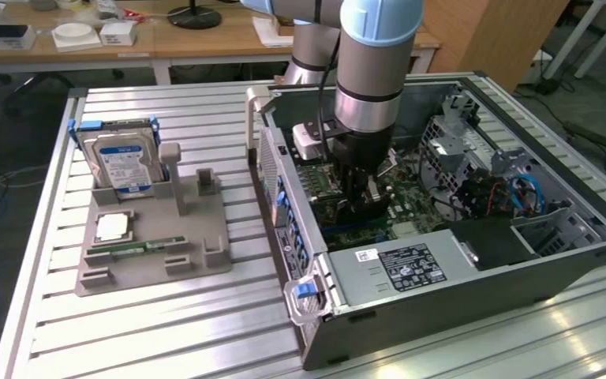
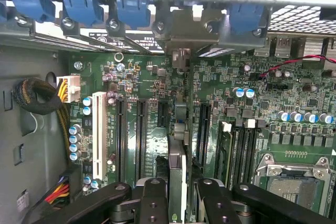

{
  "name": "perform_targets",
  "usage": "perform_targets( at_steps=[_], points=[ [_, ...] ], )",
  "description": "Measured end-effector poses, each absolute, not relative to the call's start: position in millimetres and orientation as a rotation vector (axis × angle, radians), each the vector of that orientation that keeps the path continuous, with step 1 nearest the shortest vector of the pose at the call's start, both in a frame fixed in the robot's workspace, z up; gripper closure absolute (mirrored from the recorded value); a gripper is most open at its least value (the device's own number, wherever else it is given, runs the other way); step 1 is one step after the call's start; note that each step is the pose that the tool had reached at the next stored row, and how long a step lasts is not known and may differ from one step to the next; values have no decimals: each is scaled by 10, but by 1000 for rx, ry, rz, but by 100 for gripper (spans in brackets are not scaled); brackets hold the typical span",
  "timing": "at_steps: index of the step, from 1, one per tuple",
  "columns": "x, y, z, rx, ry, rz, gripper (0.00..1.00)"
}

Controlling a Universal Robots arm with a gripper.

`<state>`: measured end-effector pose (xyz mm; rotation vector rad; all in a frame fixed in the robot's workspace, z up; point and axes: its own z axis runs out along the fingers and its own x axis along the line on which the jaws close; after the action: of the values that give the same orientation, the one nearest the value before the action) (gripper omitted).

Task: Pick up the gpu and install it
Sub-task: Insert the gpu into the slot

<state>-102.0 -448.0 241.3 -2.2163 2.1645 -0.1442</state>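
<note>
The two black fingers stand narrow, closed on either side of the gpu, which the gripper holds on edge. The card runs away from the fingers toward the case's rear wall. Its far end meets a silvery bracket beneath a row of blue clips. It sits low over the green motherboard, between long dark expansion slots. Whether it is pressed home in a slot I cannot tell. A white slot lies beyond the dark ones. Tiny white print covers the board, none of it readable.

In the exterior view the arm reaches down into the open computer case at the centre right of the frame. On the power supply are a black-and-white label and a small white sticker, both too small to read. At the left of the frame a grey tray holds a hard drive standing upright. Its blue-and-white label is unreadable. In front of it lie a square chip and a green memory stick.
</note>
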Motion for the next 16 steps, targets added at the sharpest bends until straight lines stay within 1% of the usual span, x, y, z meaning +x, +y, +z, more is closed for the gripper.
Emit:
perform_targets(
  at_steps=[16],
  points=[
    [-1020,-4479,2467,-2216,2164,-144,74]
  ],
)
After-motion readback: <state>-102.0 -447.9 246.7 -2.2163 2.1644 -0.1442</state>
